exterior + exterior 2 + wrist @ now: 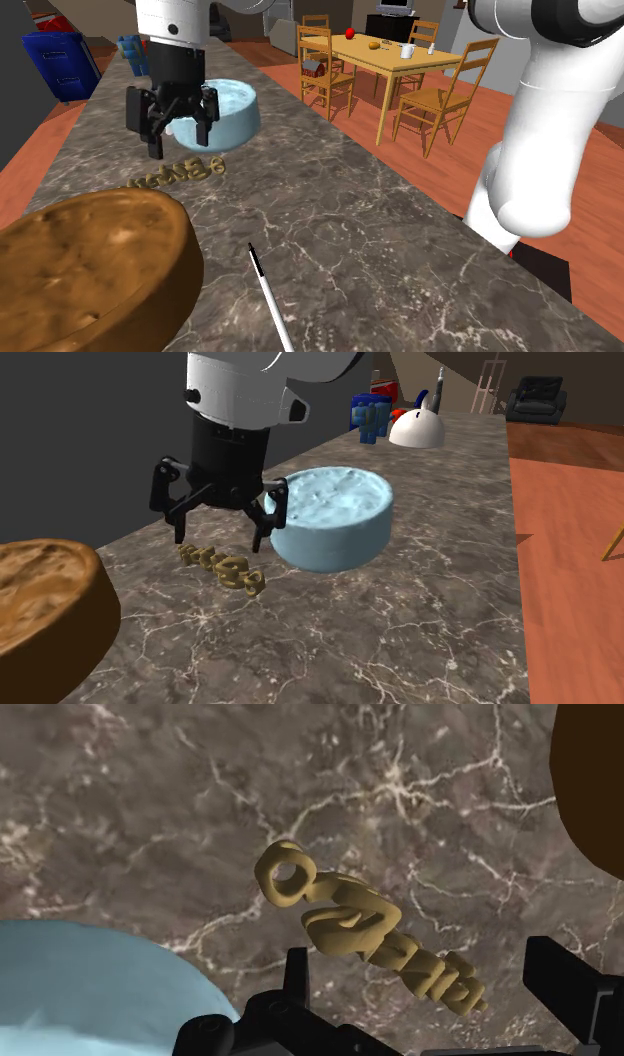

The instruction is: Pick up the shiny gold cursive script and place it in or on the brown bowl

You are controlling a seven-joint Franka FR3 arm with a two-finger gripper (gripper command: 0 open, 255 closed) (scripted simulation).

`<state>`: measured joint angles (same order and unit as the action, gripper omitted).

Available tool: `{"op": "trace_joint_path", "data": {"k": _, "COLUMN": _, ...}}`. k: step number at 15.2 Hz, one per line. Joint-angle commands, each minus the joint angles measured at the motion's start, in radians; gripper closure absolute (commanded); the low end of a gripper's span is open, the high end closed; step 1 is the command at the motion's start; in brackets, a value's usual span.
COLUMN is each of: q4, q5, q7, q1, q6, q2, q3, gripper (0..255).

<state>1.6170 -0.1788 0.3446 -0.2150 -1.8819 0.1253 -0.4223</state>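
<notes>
The gold cursive script (178,174) (222,566) (368,931) lies flat on the dark marble counter (380,240). My black gripper (176,134) (218,530) (420,966) hangs open just above it, fingers spread on either side with nothing between them touching. The brown bowl (85,270) (45,607) (592,784) sits at the near left of the shoulder view, a short way from the script. In the wrist view the script runs from ahead of the fingers back between them.
A light blue bowl (228,105) (334,515) (95,989) stands right behind the gripper. A black-and-white pen (268,293) lies on the counter near the brown bowl. A white kettle (418,426) and blue objects (368,414) stand at the counter's far end. A wooden table (400,55) and chairs are beyond.
</notes>
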Motion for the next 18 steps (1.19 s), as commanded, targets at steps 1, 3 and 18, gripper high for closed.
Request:
{"op": "trace_joint_path", "data": {"k": 1, "q4": 0.016, "q5": -0.003, "q7": -0.009, "q1": 0.005, "q6": 0.002, "q2": 0.063, "q3": 0.006, "gripper": 0}}
{"op": "trace_joint_path", "data": {"k": 3, "q4": 0.016, "q5": -0.003, "q7": -0.009, "q1": 0.005, "q6": 0.002, "q2": 0.063, "q3": 0.007, "gripper": 0}}
{"op": "trace_joint_path", "data": {"k": 18, "q4": -0.024, "q5": -0.001, "q7": 0.0, "q1": 0.006, "q6": 0.041, "q2": 0.062, "q3": 0.005, "gripper": 255}}
